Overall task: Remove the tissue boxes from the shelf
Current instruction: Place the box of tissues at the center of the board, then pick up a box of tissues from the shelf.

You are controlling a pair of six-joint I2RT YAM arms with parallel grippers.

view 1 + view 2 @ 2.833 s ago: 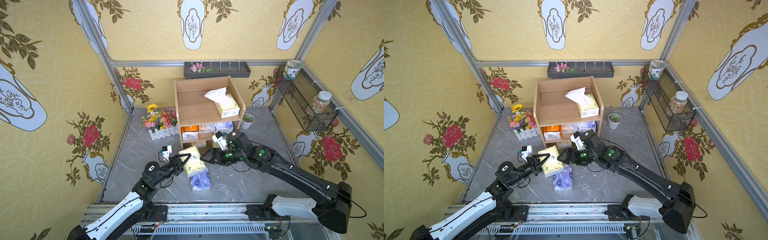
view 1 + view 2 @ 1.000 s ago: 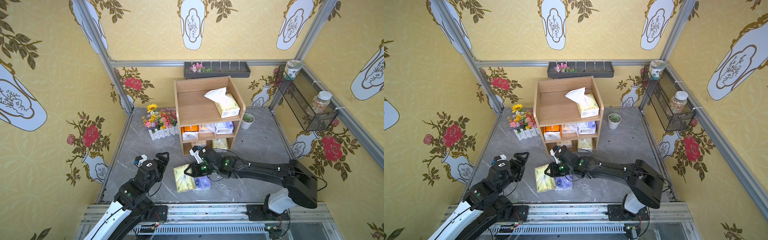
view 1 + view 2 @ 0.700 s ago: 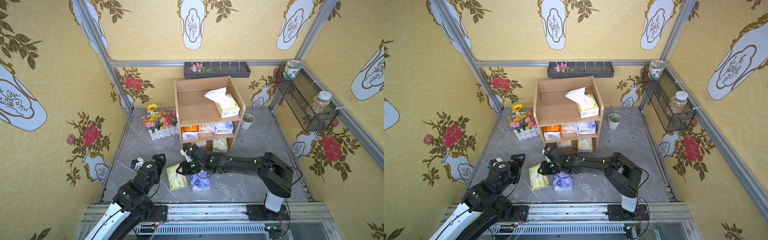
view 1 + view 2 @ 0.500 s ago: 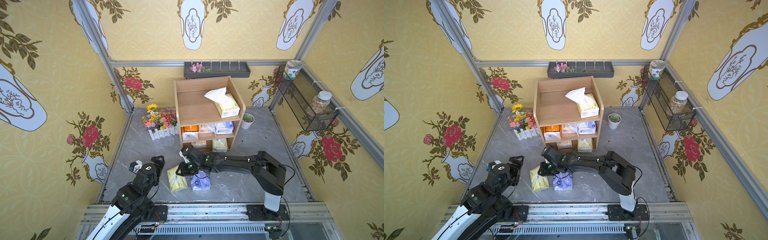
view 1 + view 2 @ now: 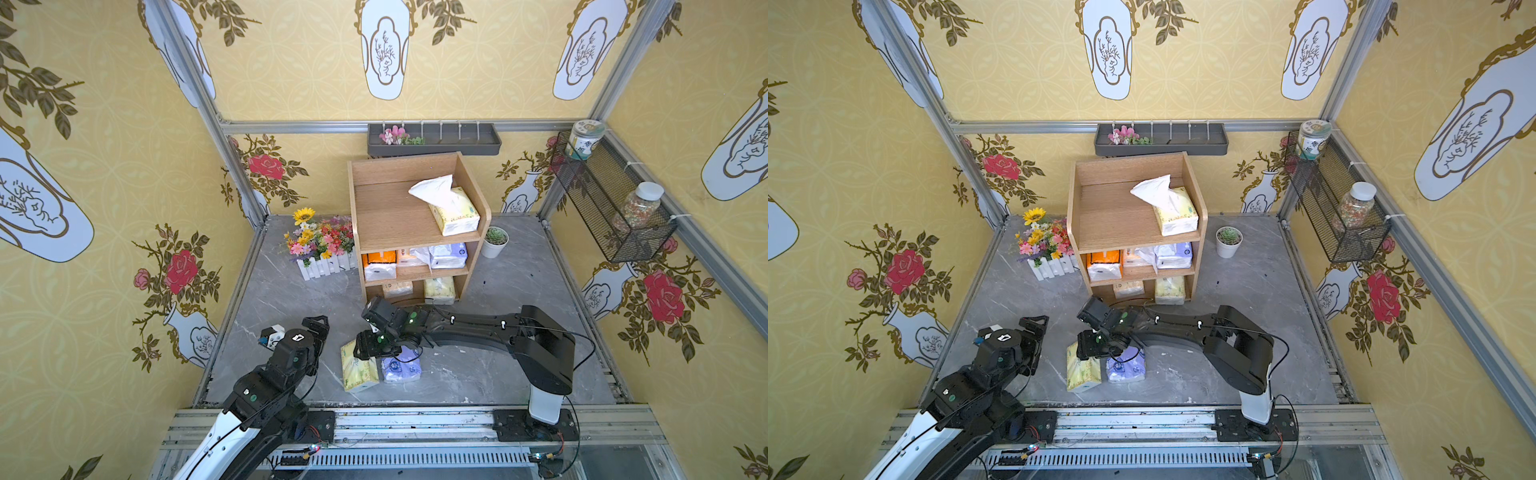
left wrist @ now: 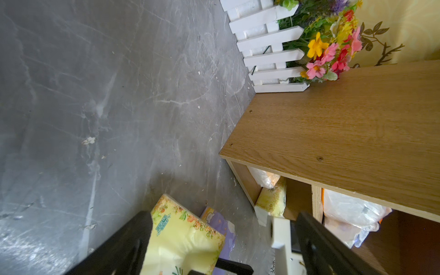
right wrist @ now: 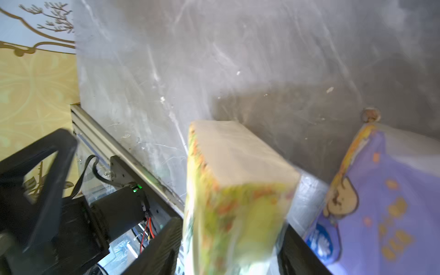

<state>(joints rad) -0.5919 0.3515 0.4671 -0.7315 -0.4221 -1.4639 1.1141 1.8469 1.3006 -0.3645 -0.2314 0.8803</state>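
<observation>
On desk (image 5: 478,370), lower centre, yellow-green tissue pack (image 5: 359,370) stands beside lavender pack (image 5: 401,370): apparent drop-off pile. Noted: right hand (image 5: 368,347) straddles it, grip indeterminate; left hand (image 5: 316,326) gapes, idle; shelf (image 5: 395,220) holds more.

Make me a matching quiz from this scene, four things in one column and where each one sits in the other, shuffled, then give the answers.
Things:
1. tissue pack with white tissue sticking out
2. orange tissue pack
3. succulent pot
4. white-lidded jar

Places:
A. middle tier of the shelf
B. in the black wire basket on the wall
C. top tier of the shelf
D. on the grey tabletop, beside the shelf

Pairs: 1-C, 2-A, 3-D, 4-B
</observation>
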